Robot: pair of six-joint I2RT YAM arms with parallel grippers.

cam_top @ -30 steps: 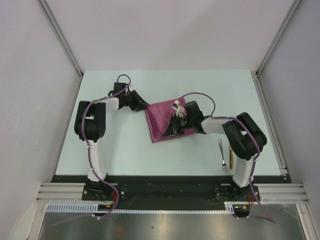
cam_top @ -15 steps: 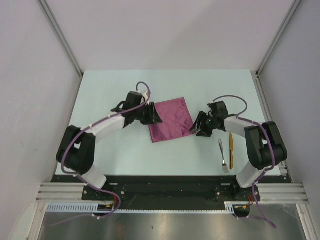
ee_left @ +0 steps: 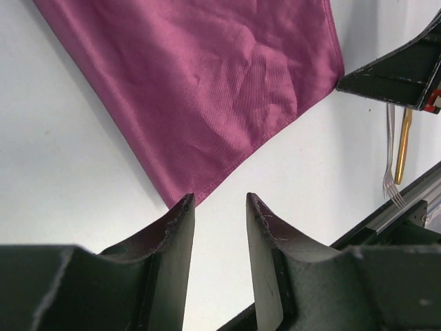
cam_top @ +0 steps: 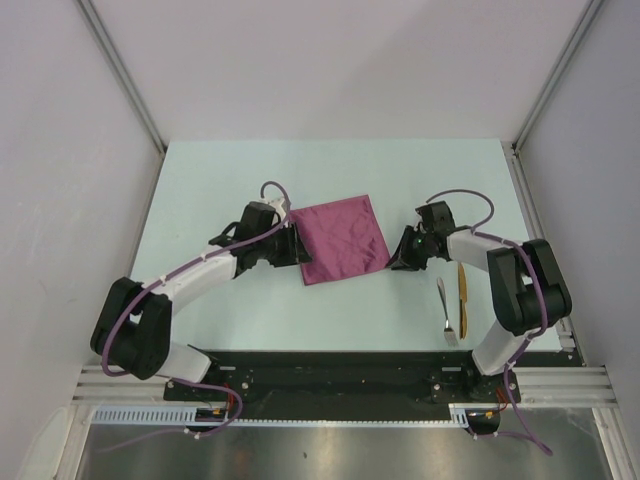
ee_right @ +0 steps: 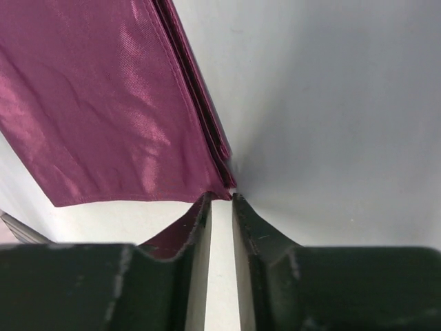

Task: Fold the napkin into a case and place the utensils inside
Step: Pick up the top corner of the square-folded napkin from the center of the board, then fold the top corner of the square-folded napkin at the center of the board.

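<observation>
The plum-magenta napkin lies folded flat in several layers at mid table, with stacked edges along its right side. My left gripper stands open at the napkin's left near corner, and only table shows between its fingers. My right gripper is low at the napkin's right corner. Its jaws are a narrow gap apart, the cloth corner just at their tips. The utensils lie near the right arm: a silver piece and a golden-yellow one.
In the left wrist view the right gripper's dark body shows beyond the napkin, with the silver utensil and the golden one behind it. A black rail runs along the table's near edge.
The right gripper left the napkin's top and moved out to its right corner, jaws widening then narrowing. The left gripper swung from the far left corner to the near left corner, now open.
</observation>
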